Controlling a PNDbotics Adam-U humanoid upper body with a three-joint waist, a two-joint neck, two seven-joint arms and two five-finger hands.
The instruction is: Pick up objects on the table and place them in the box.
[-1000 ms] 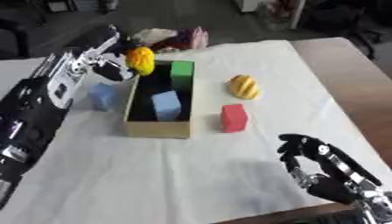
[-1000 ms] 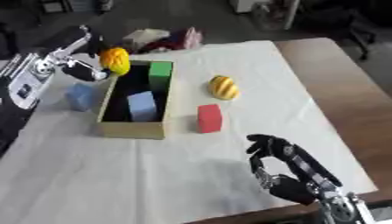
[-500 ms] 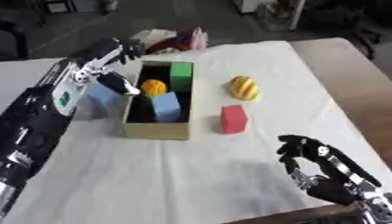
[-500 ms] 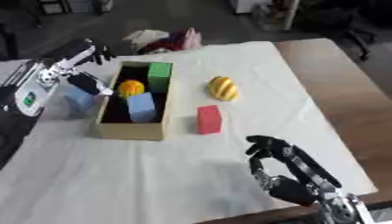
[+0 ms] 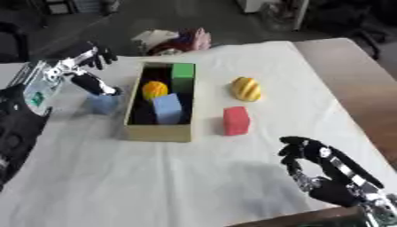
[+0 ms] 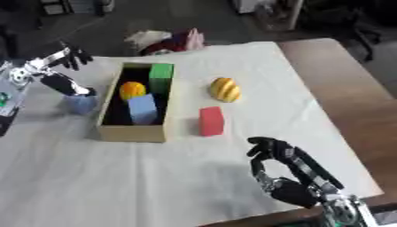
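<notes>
- Box (image 5: 158,131): open cardboard, long axis near-to-far, left of centre on surface (image 5: 194,177) w/ white cloth.
- In box: green block (image 5: 183,73) at far end, orange ball (image 5: 154,89) in the middle by left wall, blue block (image 5: 167,108) just near of it, toward right wall.
- Outside box, right side: yellow striped bread loaf (image 5: 246,88) near the far half; red block (image 5: 235,120) upright, near of the loaf, well clear of box's right wall.
- Outside box, left side: light blue block (image 5: 102,103) on the cloth, near box's left wall.
- Left hand (image 5: 83,66): far left, above the light blue block, released – fingers spread, holding nothing; thumb tip (image 5: 111,91) points down right at the block's top, can't tell if touching.
- Right hand (image 6: 273,159): near right corner, idle, palm facing left, fingers bent a bit but relaxed, empty.
- Pile of cloth (image 5: 175,40), white & pink, past far edge of surface.
</notes>
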